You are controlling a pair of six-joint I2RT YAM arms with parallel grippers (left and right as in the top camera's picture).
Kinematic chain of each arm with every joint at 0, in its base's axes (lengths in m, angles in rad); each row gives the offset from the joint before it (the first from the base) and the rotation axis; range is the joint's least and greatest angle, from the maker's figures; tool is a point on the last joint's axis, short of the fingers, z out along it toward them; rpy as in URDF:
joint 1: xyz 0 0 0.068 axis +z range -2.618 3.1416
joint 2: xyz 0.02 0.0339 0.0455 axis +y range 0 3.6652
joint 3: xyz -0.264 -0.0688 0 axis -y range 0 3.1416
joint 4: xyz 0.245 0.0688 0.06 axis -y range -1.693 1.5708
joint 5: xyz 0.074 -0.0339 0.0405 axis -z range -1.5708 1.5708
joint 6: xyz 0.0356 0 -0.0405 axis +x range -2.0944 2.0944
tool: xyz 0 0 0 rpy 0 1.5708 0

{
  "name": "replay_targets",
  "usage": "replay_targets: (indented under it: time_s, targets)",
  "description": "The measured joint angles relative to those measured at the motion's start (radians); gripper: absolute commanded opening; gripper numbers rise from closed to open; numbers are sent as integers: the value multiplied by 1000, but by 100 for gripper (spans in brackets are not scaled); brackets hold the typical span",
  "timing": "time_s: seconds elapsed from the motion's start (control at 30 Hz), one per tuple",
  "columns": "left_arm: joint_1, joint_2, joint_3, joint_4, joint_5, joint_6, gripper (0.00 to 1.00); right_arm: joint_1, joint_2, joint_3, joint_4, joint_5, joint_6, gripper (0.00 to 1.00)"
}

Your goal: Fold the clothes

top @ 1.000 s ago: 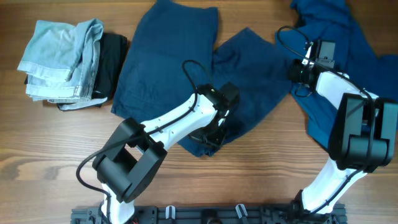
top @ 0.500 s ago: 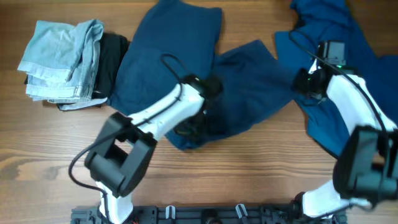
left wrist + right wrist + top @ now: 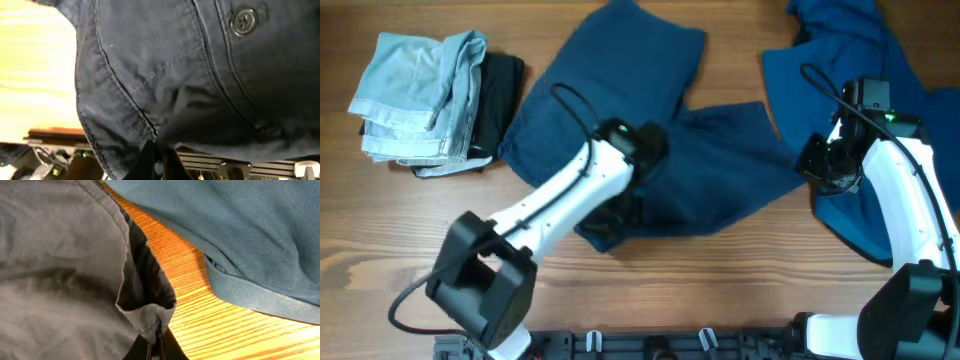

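Navy trousers (image 3: 610,90) stretched wider | left fingers (image 3: 147,162) clamp stitched waistband | right fingers (image 3: 140,352) clamp folded hem

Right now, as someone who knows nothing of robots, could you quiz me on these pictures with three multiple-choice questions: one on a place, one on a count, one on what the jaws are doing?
1. Seen from overhead, where on the table is the pale blue denim piece?
A. top left
B. bottom right
C. centre

2. How many buttons show on the navy trousers in the left wrist view?
A. none
B. one
C. four

3. What are the right arm's jaws doing?
A. gaping open, empty
B. pinching a trouser hem
C. holding the denim

Answers:
1 A: it lies folded near the top left edge, beside the black piece.
2 B: a single button shows at the top right.
3 B: the right wrist view shows them shut on a folded hem.
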Motion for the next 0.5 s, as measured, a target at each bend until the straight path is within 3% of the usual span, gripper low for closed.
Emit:
replay_targets:
  time_s: [0.27,0.5]
  targets:
    - [-131,-204,-21,-77,-131,-397,4,2,0,0,0,-49,-52,4]
    - [-143,-286,-174,-78,-146,-608,4,24,0,0,0,-82,-60,4]
